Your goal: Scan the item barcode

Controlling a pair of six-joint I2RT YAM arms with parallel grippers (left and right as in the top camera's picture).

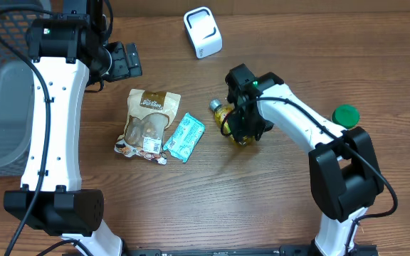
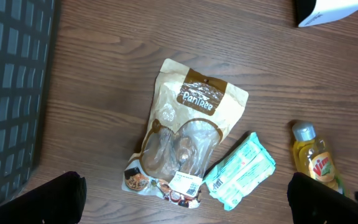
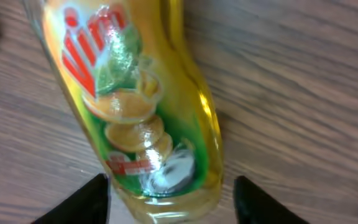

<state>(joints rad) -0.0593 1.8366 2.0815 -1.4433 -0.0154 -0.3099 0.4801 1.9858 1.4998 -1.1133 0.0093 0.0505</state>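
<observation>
From above, the left end effector (image 1: 135, 61) hangs at far left, spread wide and empty, well apart from the item. A white scanner (image 1: 203, 32) stands at 11 o'clock from the yellow soap bottle (image 1: 224, 117). The bottle lies on the surface (image 1: 276, 199), its cap (image 1: 216, 107) pointing to 10 o'clock. The right end effector (image 1: 246, 114), directly over the bottle, straddles its body, partly open and apparently not clamped.

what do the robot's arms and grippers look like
Both alike: left arm and right arm have white rounded links, black joint housings, a thin black cable alongside and a green light near the wrist. Left gripper and right gripper are black.
</observation>
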